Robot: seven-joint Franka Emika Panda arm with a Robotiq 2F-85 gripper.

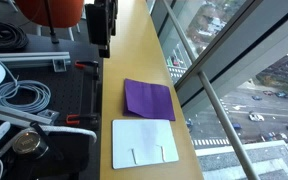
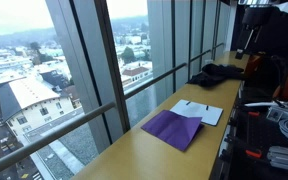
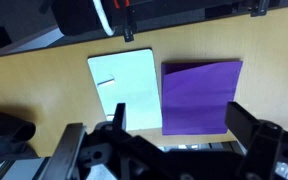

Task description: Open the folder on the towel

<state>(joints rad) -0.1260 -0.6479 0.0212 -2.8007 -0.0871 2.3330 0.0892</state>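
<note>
**Purple folder lies shut on window ledge**

The purple folder (image 1: 149, 99) lies flat and closed on the wooden ledge (image 1: 134, 50) by the windows; a white rectangle (image 1: 144, 142) with two short slits sits just beside it; the gripper (image 3: 156, 140) hangs above, jaws wide.

The thin purple folder (image 1: 149, 99) lies flat and closed, just below the middle of an exterior view.
</note>
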